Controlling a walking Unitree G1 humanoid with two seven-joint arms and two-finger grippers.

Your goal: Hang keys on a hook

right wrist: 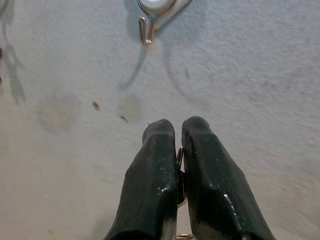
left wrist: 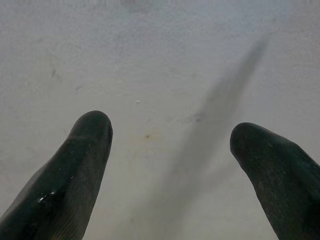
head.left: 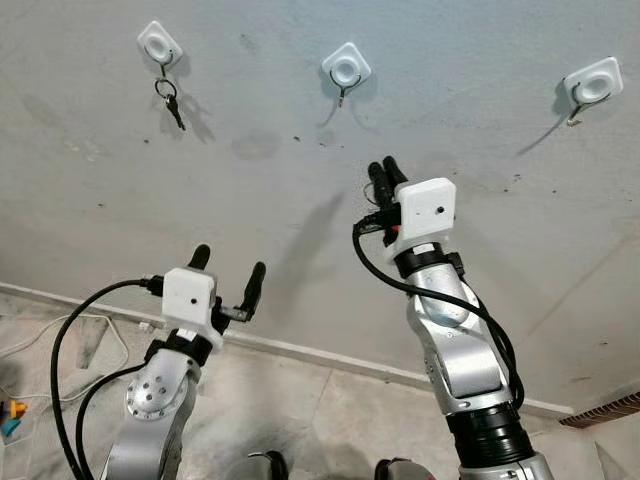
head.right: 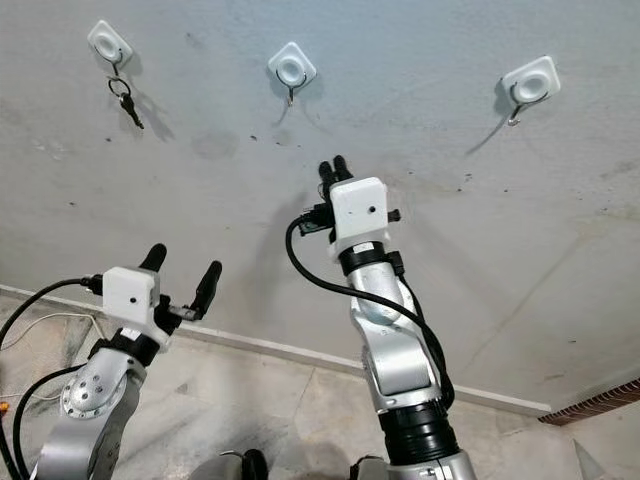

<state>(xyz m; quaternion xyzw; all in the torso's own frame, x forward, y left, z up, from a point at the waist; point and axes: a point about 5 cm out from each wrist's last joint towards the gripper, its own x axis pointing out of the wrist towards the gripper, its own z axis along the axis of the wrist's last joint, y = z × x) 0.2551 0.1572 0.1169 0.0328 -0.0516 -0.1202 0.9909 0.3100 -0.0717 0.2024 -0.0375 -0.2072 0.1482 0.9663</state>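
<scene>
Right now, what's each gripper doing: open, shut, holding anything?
Left gripper: open, holding nothing, low before the wall.
Right gripper: shut on a key ring, raised below the middle hook.

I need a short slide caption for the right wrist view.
Right gripper shut on a metal key ring, below the middle wall hook.

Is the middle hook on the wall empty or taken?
Empty. The middle hook has nothing hanging from it, while the left hook holds keys.
</scene>
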